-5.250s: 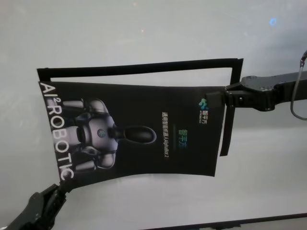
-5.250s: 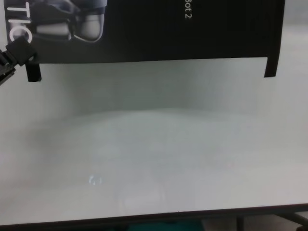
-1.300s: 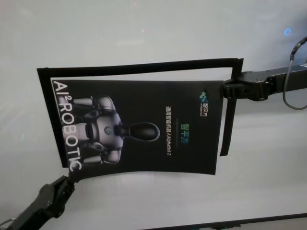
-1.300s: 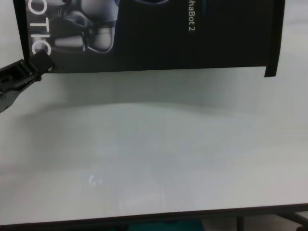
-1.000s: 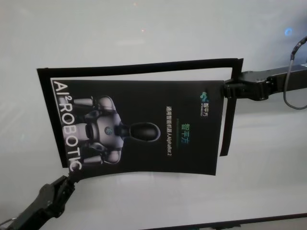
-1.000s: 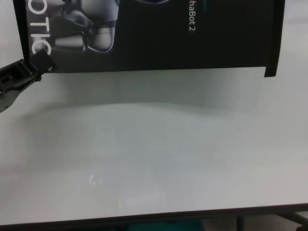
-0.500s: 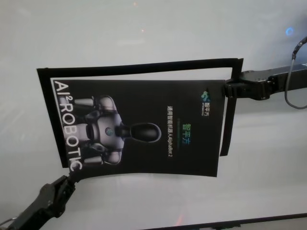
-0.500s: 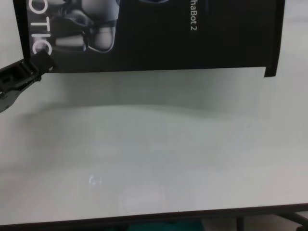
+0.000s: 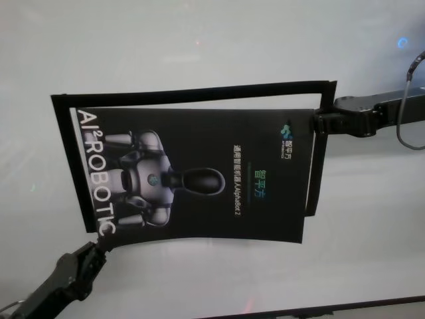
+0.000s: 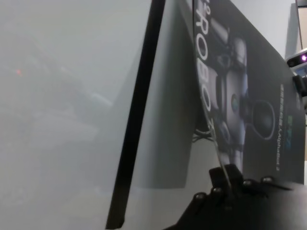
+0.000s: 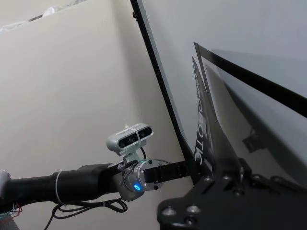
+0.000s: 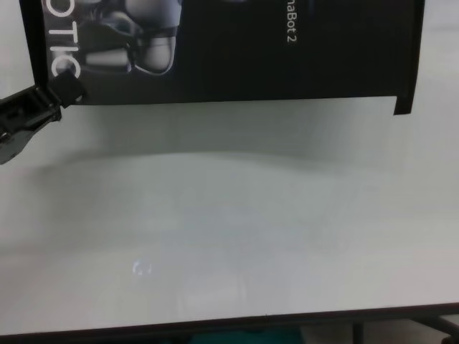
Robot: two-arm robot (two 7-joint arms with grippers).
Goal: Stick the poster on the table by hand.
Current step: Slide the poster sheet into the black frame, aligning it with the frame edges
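The table [image 9: 199, 40] is a wide, pale grey-white surface with a thin dark near edge; parts of the room show beyond it. The poster [image 9: 199, 176] spans between the two sets of jaws, its long axis running left to right, lettering toward the left. Three narrow black strips [image 9: 192, 95] frame its far, left and right sides. The left jaws [image 9: 98, 244] are clenched on its near-left corner; the right jaws [image 9: 317, 121] are clenched on its far-right corner.
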